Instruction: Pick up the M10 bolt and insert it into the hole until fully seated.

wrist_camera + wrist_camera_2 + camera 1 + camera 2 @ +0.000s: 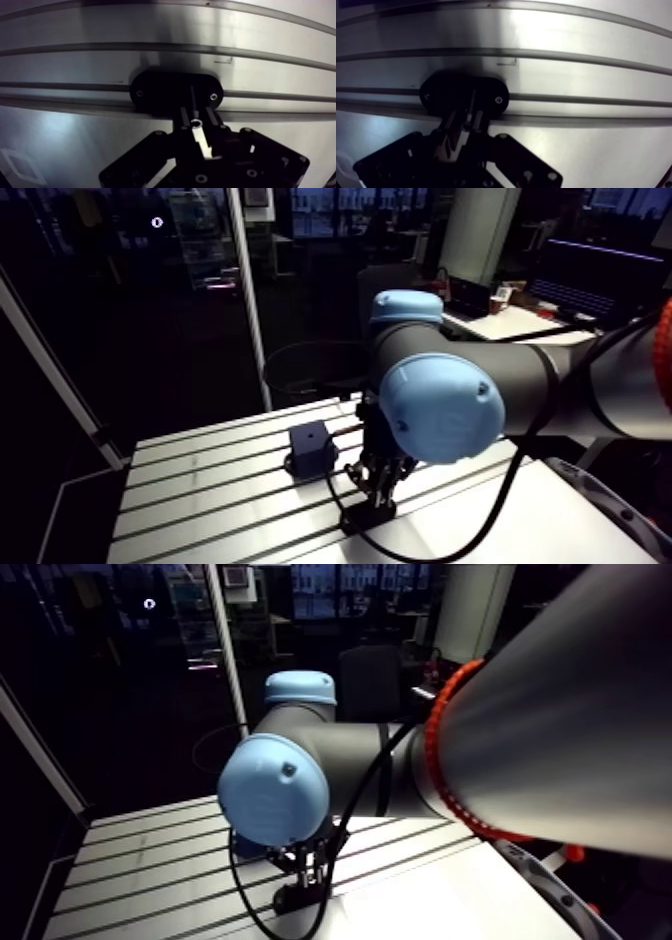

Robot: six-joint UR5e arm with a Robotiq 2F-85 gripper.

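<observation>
Gripper (196, 114) closed on bolt (196, 123) at black holder (362, 518), lower centre of arm view. Risk: shallow fingertip grip, bolt tilts on lift, then jams at block (312, 450) hole.

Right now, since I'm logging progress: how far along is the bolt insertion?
Done: the tool, low over the black holder, is shut on the bolt. In hand: the grasp, not yet lifted clear. Left: carrying it to the black block and seating it in the hole.
</observation>
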